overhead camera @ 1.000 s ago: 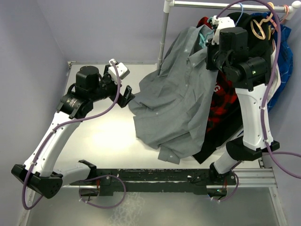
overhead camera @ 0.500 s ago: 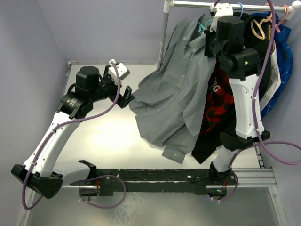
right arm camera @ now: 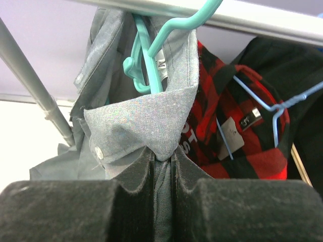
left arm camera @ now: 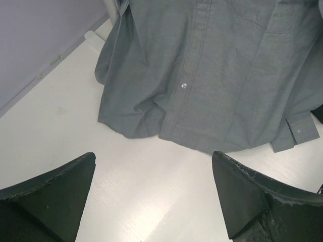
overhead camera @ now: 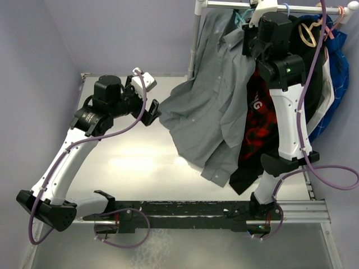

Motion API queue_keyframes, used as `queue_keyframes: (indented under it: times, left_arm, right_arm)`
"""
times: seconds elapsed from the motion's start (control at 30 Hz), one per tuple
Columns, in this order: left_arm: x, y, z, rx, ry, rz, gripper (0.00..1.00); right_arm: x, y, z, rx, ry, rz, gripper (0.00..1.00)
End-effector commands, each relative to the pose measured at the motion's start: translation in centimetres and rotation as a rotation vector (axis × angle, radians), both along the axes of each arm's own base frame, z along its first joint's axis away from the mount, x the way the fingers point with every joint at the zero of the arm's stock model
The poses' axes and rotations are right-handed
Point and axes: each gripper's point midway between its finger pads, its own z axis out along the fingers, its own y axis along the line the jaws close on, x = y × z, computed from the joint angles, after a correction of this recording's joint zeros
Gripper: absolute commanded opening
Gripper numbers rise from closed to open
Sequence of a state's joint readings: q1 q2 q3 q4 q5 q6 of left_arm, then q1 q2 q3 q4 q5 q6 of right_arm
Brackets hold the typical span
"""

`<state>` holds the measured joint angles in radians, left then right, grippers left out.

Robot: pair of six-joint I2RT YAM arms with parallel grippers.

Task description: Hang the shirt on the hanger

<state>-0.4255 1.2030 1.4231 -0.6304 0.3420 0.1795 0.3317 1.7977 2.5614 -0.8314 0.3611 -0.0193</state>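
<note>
The grey shirt (overhead camera: 213, 106) hangs from the rack's left end, its lower part draped down over the table (overhead camera: 112, 162). My right gripper (right arm camera: 162, 157) is shut on the shirt (right arm camera: 141, 121) just below the collar, high up by the rail (right arm camera: 252, 17). The teal hanger (right arm camera: 144, 55) sits inside the collar, and its hook reaches up across the rail. In the top view only a bit of the hanger (overhead camera: 240, 19) shows at the neck. My left gripper (left arm camera: 154, 154) stands open over bare table, just short of the shirt's hem (left arm camera: 202, 101), holding nothing.
A red-and-black plaid shirt (right arm camera: 237, 101) on a light-blue hanger (right arm camera: 272, 106) hangs right beside the grey one, with dark and blue garments (overhead camera: 336, 61) further right. The rack's upright pole (overhead camera: 194, 45) stands behind the shirt's left side.
My right arm has risen toward the rail, lifting the shirt's collar and hanger up and pulling the hem further off the table. The left arm edged slightly forward.
</note>
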Motion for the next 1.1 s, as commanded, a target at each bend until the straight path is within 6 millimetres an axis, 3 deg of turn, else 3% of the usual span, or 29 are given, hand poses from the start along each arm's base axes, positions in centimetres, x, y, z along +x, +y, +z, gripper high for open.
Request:
queue_keyframes:
  times: [0.0, 0.37, 0.53, 0.73, 0.8, 0.87, 0.9, 0.93, 1.07]
  left_arm:
    - [0.9, 0.3, 1.2, 0.006, -0.044, 0.015, 1.0]
    - [0.9, 0.5, 0.9, 0.019, -0.035, 0.014, 1.0]
    - [1.0, 0.9, 0.6, 0.013, -0.016, 0.033, 1.0]
    - [1.3, 1.9, 0.6, 0.006, 0.014, 0.1, 1.0]
    - [1.2, 2.4, 0.7, 0.01, 0.018, 0.118, 1.0]
    - [0.9, 2.9, 0.7, 0.014, 0.027, 0.137, 1.0]
    - [1.0, 3.3, 0.8, 0.011, 0.032, 0.164, 0.99]
    - [1.0, 3.8, 0.8, 0.012, 0.044, 0.199, 1.0]
    - [0.7, 5.9, 1.4, 0.018, 0.064, 0.322, 1.0]
  right_arm:
    - [-0.8, -0.3, 6.9, 0.065, -0.235, 0.02, 0.0]
    - [4.5, 2.4, 0.3, 0.073, -0.075, 0.102, 0.0]
    - [4.6, 2.9, -1.6, 0.068, -0.019, 0.125, 0.0]
    - [2.6, 2.3, -3.3, 0.081, 0.02, 0.113, 0.0]
    - [1.9, 1.4, -3.0, 0.087, -0.005, 0.074, 0.23]
    - [0.4, 0.6, -2.4, 0.104, -0.024, 0.049, 0.61]
    - [-0.2, -0.1, -2.7, 0.104, -0.021, 0.015, 0.87]
    - [-1.0, -0.6, -2.3, 0.115, -0.036, -0.011, 0.99]
    - [-4.6, -1.8, -0.7, 0.174, -0.115, -0.034, 0.99]
